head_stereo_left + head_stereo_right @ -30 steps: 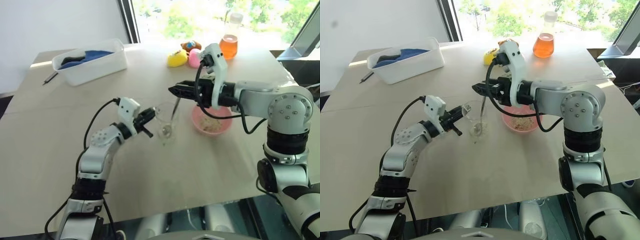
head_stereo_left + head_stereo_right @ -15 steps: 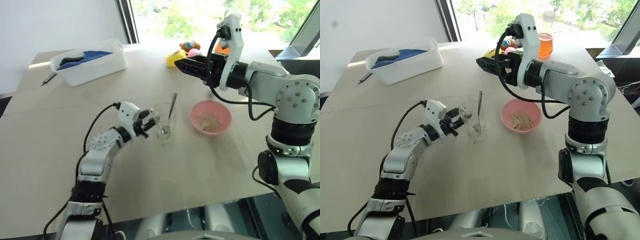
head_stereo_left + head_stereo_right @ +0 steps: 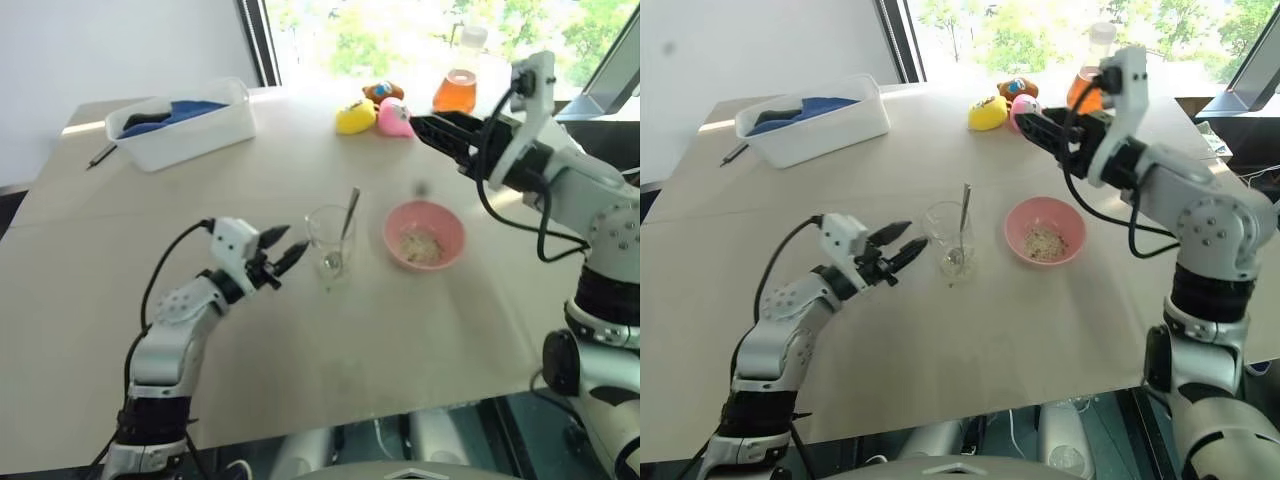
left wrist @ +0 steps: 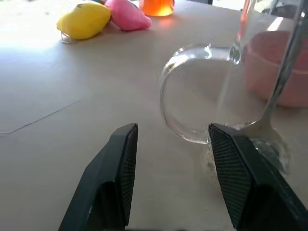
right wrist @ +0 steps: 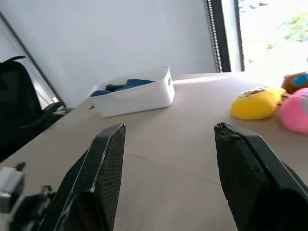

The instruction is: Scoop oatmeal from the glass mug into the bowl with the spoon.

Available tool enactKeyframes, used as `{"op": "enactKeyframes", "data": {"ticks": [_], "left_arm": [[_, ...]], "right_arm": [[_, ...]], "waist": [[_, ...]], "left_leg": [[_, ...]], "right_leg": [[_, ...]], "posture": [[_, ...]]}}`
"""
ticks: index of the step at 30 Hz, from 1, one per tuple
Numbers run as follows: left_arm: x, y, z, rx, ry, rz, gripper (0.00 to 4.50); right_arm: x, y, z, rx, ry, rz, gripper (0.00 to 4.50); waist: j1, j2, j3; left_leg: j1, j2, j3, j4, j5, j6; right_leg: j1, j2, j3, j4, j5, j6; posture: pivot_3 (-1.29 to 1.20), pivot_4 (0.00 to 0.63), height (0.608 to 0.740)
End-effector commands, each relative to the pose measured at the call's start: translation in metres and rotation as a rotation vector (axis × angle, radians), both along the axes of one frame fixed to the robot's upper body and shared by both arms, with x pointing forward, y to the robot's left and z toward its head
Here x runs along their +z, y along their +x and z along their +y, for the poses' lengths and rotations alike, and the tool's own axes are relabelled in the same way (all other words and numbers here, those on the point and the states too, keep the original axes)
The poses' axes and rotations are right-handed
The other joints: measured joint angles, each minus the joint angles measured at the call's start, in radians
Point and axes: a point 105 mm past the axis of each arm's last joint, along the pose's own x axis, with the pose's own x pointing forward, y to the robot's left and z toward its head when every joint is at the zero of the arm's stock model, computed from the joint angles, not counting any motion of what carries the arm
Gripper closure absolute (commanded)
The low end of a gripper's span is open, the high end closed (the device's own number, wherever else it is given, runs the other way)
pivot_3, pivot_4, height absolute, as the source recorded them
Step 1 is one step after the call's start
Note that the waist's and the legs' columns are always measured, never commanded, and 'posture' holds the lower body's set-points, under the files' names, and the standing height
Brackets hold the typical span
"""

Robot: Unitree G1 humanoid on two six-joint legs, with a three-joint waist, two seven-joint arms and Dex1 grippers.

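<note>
I see the pale wooden table (image 3: 300,330) with the glass mug (image 3: 329,243) near its middle, my landmark. The white plastic tub (image 3: 185,122) sits well beyond the mug toward the far left corner. My right gripper (image 3: 440,131) hangs above the table beyond and right of the mug, jaws apart and empty. My left gripper (image 3: 280,254) sits just left of the mug, jaws spread, its fingers (image 4: 122,168) short of the handle without touching. The pink bowl (image 3: 423,235) rests just right of the mug, holding the oatmeal (image 3: 420,243). The spoon (image 3: 343,228) stands inside the mug, leaning on its rim.
</note>
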Motion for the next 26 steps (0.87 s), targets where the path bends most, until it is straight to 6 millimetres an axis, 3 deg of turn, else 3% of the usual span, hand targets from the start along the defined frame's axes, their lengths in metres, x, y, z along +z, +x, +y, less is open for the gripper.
{"op": "enactKeyframes", "data": {"ticks": [1,3,6,9,11,14,18,26], "left_arm": [[0.015,-0.016,0.003,0.015,-0.018,-0.061,2.06],[0.014,-0.027,0.006,0.025,-0.019,-0.054,2.06],[0.015,-0.048,0.011,0.046,-0.04,-0.034,1.22],[0.004,-0.066,0.011,0.057,-0.025,0.018,0.0],[-0.023,-0.081,0.015,0.089,0.036,0.082,0.0],[-0.055,-0.098,0.016,0.127,0.105,0.153,0.0],[-0.061,-0.103,0.016,0.177,0.12,0.155,0.0],[-0.066,-0.104,0.015,0.198,0.126,0.158,0.0]], "right_arm": [[0.007,-0.017,-0.026,-0.031,0.06,-0.128,1.56],[-0.019,-0.026,-0.051,-0.069,0.02,-0.124,1.56],[-0.062,-0.046,-0.078,-0.079,-0.1,-0.062,1.56],[-0.093,-0.066,-0.086,-0.026,-0.184,-0.01,0.63],[-0.12,-0.079,-0.09,-0.002,-0.221,0.053,0.05],[-0.152,-0.092,-0.097,0.012,-0.285,0.103,0.05],[-0.166,-0.096,-0.104,-0.002,-0.333,0.095,0.05],[-0.181,-0.106,-0.1,0.083,-0.354,0.103,0.05]], "waist": [[0.0,0.0,0.0],[0.002,-0.001,-0.001],[0.018,0.0,0.0],[0.019,0.001,0.0],[0.021,0.002,-0.001],[0.024,0.002,0.0],[0.037,0.002,0.0],[0.051,0.001,0.0]], "left_leg": [[0.0,0.0,0.001,0.0,0.0,0.0],[0.0,0.0,0.001,0.0,0.0,0.0],[0.001,0.0,0.001,-0.001,0.0,0.0],[0.005,0.001,0.005,-0.001,0.0,0.0],[0.015,0.002,0.006,-0.004,-0.001,0.001],[0.035,0.004,0.006,-0.011,-0.006,0.008],[0.036,0.003,0.006,-0.012,-0.006,0.009],[0.032,0.004,0.004,-0.013,-0.004,0.005]], "right_leg": [[0.0,0.0,0.001,0.0,0.0,0.0],[0.0,0.0,0.001,0.0,0.0,0.0],[0.001,0.001,0.0,-0.001,0.0,0.0],[0.002,0.001,0.004,0.001,0.0,0.0],[0.013,0.001,0.005,-0.001,0.0,0.0],[0.033,0.001,0.004,-0.01,-0.001,0.0],[0.036,0.002,0.003,-0.015,0.0,0.002],[0.034,0.002,0.002,-0.019,0.0,0.002]], "posture": [[0.0,0.15,0.74],[0.0,0.15,0.74],[0.0,0.15,0.74],[0.0,0.15,0.74],[0.0,0.15,0.74],[0.0,0.15,0.74],[0.0,0.15,0.74],[0.0,0.15,0.74]]}}
